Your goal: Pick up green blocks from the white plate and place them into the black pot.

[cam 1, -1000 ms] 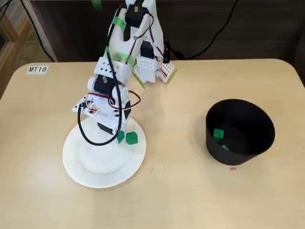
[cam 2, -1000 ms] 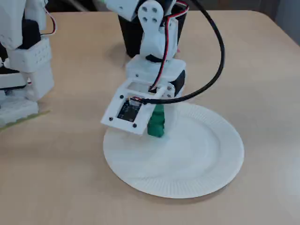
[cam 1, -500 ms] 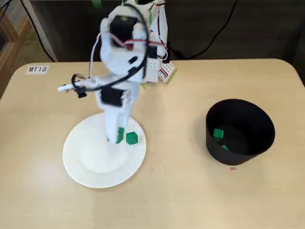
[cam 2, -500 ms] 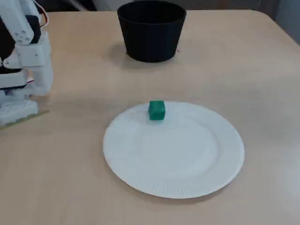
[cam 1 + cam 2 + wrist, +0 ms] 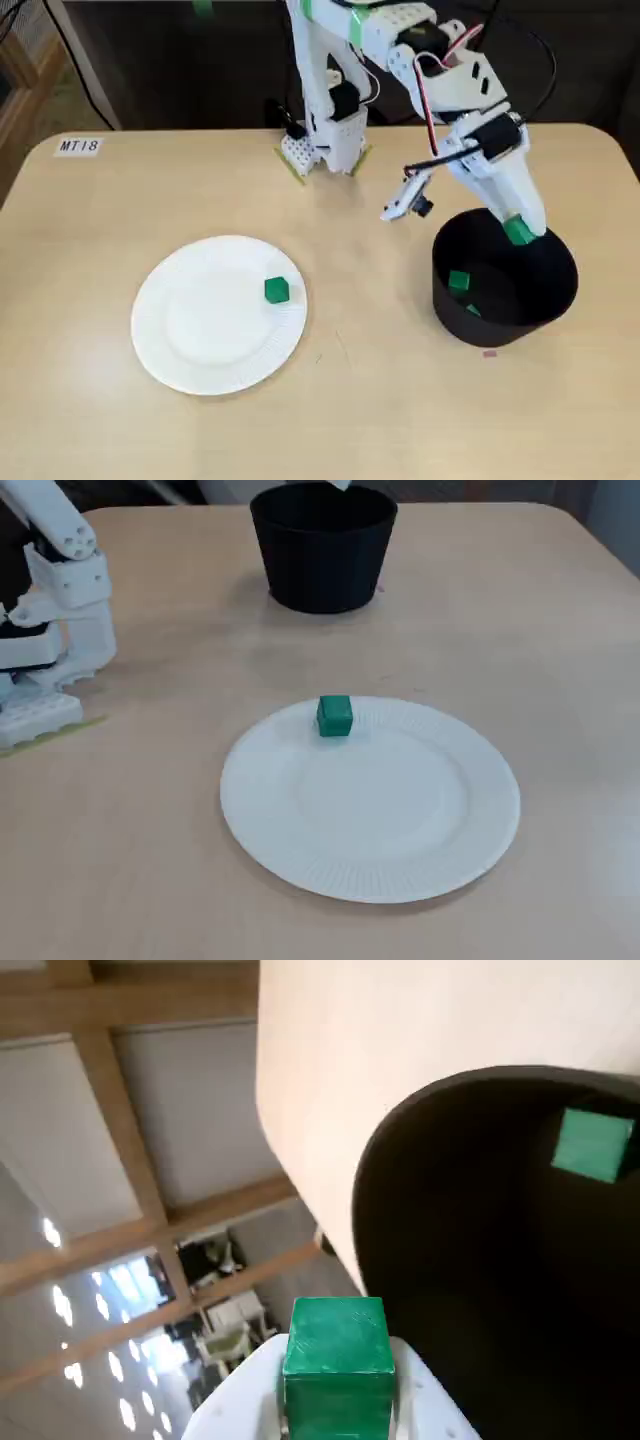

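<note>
My gripper (image 5: pixel 519 232) hangs over the black pot (image 5: pixel 546 298), shut on a green block (image 5: pixel 518 232). In the wrist view that held block (image 5: pixel 337 1353) sits between the white fingers, in front of the pot's rim (image 5: pixel 372 1160). Another green block (image 5: pixel 458 281) lies on the pot's floor, also seen in the wrist view as a green block (image 5: pixel 592 1144) deep inside. One green block (image 5: pixel 277 291) rests on the white plate (image 5: pixel 190 330) near its right edge; the low fixed view shows that block (image 5: pixel 334 716) at the far rim of the plate (image 5: pixel 400 820), with the pot (image 5: pixel 322 550) behind it.
The arm's base (image 5: pixel 325 150) stands at the table's back edge and its white base (image 5: pixel 50 650) shows at the left of the low fixed view. A label reading MT18 (image 5: pixel 79 146) is stuck at the back left corner. A small pink speck (image 5: pixel 488 352) lies in front of the pot.
The arm lifted one green block off the plate and swung from the plate to above the pot. One block stayed on the plate.
</note>
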Controlling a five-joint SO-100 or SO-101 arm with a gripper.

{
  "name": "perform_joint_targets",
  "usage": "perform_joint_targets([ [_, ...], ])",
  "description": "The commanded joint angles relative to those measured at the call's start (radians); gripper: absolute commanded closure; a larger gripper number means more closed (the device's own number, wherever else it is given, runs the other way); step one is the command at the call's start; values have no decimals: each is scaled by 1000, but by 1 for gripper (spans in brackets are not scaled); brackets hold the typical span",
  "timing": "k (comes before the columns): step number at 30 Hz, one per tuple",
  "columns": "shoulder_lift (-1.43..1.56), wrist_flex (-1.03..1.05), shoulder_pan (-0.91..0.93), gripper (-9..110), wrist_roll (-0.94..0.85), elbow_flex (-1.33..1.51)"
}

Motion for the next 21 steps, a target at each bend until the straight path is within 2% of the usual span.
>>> perform_joint_targets([
  [1,-60,-40,-12,104,-32,-6],
  [6,-97,-11,-17,104,-55,-8],
  [7,-97,5,-18,98,-57,-8],
  [10,-91,49,-26,69,-77,-9],
  [11,-87,69,-25,63,-75,-12],
  [14,-48,120,-6,60,-84,-15],
  [15,-26,143,8,61,-87,-15],
  [17,28,193,44,70,-91,-15],
  [19,94,262,97,88,-91,-17],
  [20,126,311,129,102,-87,-20],
  [21,156,360,166,104,-77,-20],
])
